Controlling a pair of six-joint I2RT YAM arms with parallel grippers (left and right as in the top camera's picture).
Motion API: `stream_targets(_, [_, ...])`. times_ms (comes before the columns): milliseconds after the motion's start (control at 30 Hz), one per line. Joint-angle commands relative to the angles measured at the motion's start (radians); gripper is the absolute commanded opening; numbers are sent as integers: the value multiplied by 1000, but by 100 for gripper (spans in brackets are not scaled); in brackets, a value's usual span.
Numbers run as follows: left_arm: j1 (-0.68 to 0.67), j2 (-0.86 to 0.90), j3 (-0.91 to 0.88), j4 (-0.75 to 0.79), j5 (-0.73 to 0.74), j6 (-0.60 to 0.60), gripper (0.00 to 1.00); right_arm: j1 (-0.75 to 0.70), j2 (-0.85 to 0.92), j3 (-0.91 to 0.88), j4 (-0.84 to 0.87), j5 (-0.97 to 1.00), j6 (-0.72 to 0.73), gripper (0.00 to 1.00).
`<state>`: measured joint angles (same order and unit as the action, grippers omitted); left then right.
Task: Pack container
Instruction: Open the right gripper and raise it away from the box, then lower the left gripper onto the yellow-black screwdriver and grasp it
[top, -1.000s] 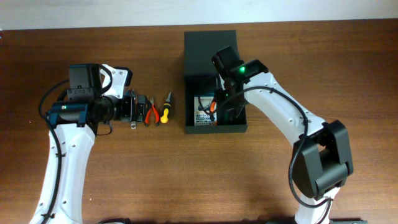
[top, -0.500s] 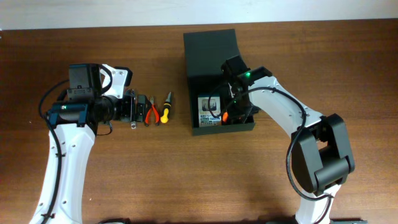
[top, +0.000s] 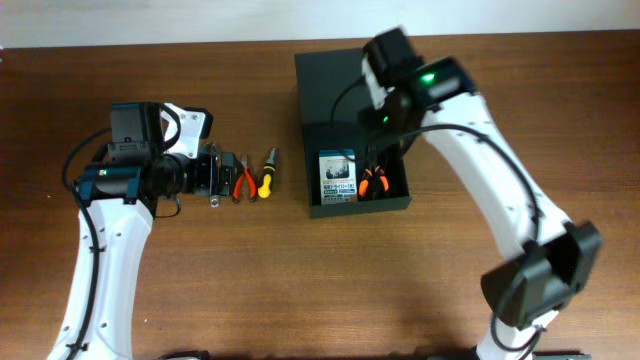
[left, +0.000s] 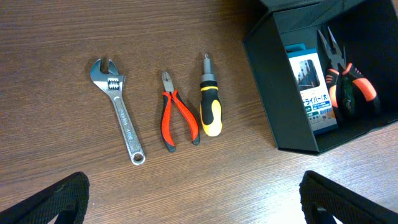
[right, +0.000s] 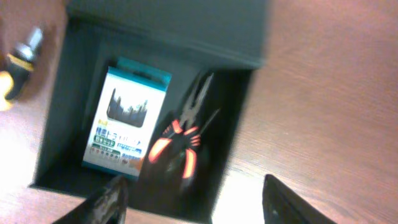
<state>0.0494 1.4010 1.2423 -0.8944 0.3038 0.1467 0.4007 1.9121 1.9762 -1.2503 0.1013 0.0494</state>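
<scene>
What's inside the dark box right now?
In the container lie a blue-and-white card pack and orange-handled long-nose pliers, side by side. The floor beneath them is covered, so anything underneath cannot be seen.

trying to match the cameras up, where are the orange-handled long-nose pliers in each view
overhead: pliers in the right half of the container, above picture centre.
left wrist: pliers at the far right, inside the container.
right wrist: pliers near the centre.
shared landmark: card pack just left of them in every view.
</scene>
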Motion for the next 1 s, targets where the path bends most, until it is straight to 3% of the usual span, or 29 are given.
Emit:
stream_targets(0, [5,2,19,1,18,16,99,-72,-34,77,-22,80,5,65])
stream_targets(133, [5,2,19,-8,46,-26,99,-210,-26,79,-18,79,84,74])
stream_targets(233, [5,14,19,-9,52,-133,100,-325,-8,77,-17,68,135,82])
stream_targets(300, [5,48,19,-15,39,-221,78,-413,9,77,-18,32,147,82])
stream_targets(367, [1,91,19,-14,-2,-259,71,-470,18,77,-18,-5,147,79])
stream_targets(567, [-57,281,21,32,-48,-270,68,-571,24,77,-18,-91,146,75])
stream_targets(800, [-163,391,42,53,-258,-270,68,-565,24,77,-18,-91,146,76])
stream_targets(967, [-205,446,59,83,-286,-265,68,-565,24,77,-22,-91,146,76])
